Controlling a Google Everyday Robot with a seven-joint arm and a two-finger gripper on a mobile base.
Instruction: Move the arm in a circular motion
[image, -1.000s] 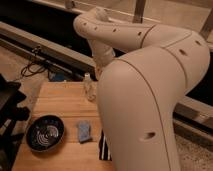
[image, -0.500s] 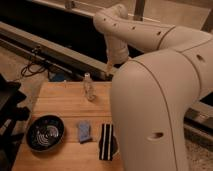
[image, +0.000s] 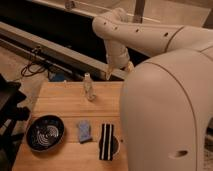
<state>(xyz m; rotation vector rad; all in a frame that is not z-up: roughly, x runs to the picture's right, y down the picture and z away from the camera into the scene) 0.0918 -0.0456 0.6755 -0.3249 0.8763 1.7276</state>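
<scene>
My cream-white arm (image: 170, 100) fills the right half of the camera view, with a thick rounded segment in front and a thinner jointed segment with small dark holes (image: 140, 32) reaching up and left. It bends down to the tan-tipped gripper (image: 119, 70), which hangs above the far right edge of the wooden table (image: 60, 102). The gripper is a little right of a small clear bottle (image: 88, 87) and holds nothing that I can see.
On the table stand a dark round bowl (image: 45, 133), a small blue-grey cloth (image: 84, 131) and a black-and-white striped object (image: 106, 141). Dark rails and cables (image: 35, 62) run behind the table. A black object (image: 10, 105) is at the left edge.
The arm's upper segment and gripper have swung to the right and away from the bottle. More of the table shows now.
</scene>
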